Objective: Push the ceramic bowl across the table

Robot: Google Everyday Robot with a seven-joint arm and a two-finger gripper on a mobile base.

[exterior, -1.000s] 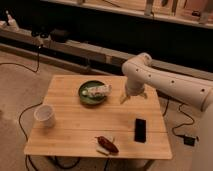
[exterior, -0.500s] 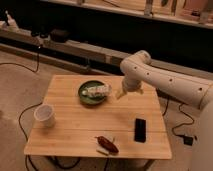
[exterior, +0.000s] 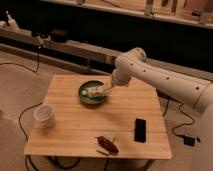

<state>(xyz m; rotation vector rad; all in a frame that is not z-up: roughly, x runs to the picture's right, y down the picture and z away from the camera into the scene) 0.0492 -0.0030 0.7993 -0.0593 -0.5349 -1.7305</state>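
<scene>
The ceramic bowl [exterior: 89, 96] is round, shallow and dark green. It sits on the far middle of the light wooden table [exterior: 75, 135], with something pale lying inside it. My white arm [exterior: 150, 75] reaches in from the right and bends down toward it. The gripper [exterior: 103, 90] is at the bowl's right rim, over its inner right side. I cannot make out whether it touches the bowl.
A white cup [exterior: 45, 115] stands near the table's left edge. A black flat device [exterior: 140, 130] lies at the front right, and a red-brown packet [exterior: 106, 144] lies at the front middle. A dark bench [exterior: 65, 47] runs behind the table. Cables trail on the floor.
The gripper has swung left, from beside the bowl's right side to over its right rim. The bowl stands in the same place.
</scene>
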